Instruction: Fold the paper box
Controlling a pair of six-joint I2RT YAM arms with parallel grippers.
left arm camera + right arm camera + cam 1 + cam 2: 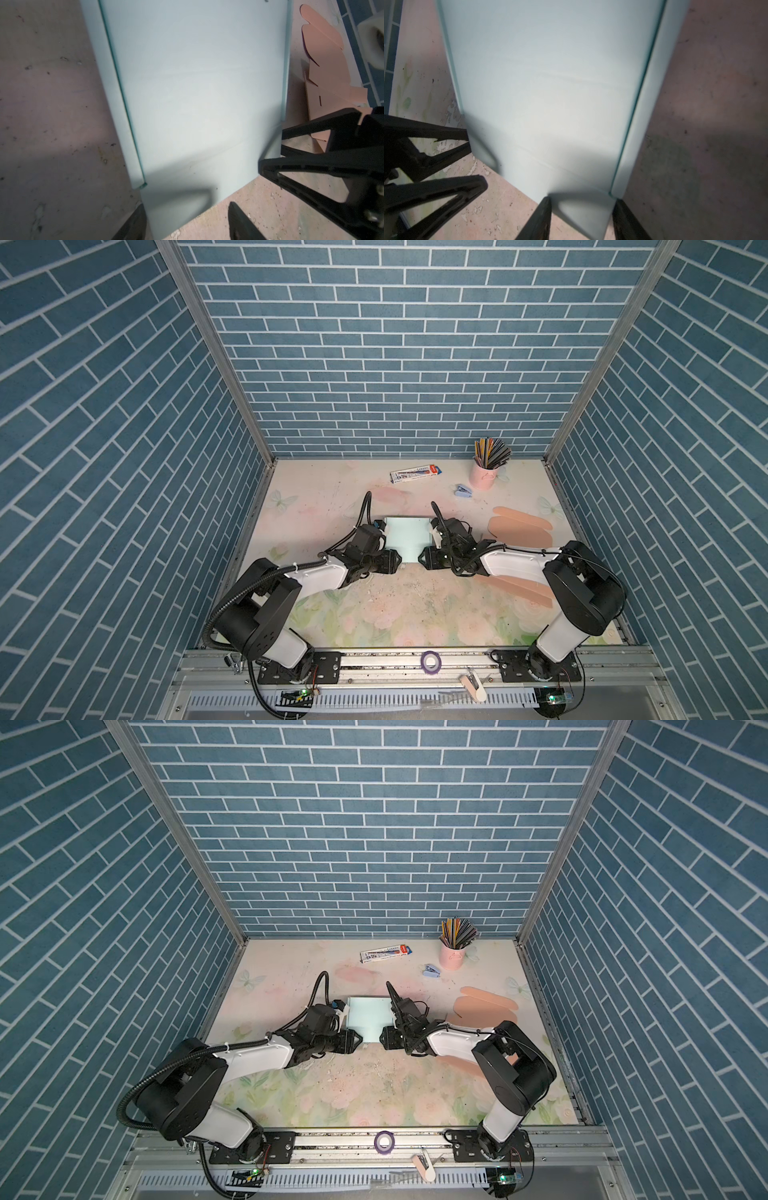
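Observation:
The paper box [406, 537] [370, 1017] is a pale blue sheet lying flat in mid-table, its long side strips folded up a little. In the left wrist view its near flap [187, 197] lies partly between the fingers of my left gripper [187, 222], which is open; one finger is by the flap's edge, the other stands apart over bare table. My right gripper [583, 218] is open astride the flap's other corner [583, 207], which fills the gap between its fingers. In both top views the left gripper [397, 563] [358, 1042] and right gripper [422, 560] [382, 1038] face each other at the sheet's near end.
Flat pink box blanks [519, 526] lie right of the sheet, another [515, 585] partly under the right arm. A pink cup of pencils [484, 472], a small blue stapler [462, 490] and a pen carton [415, 474] sit at the back. A purple tape roll [431, 662] rests on the front rail.

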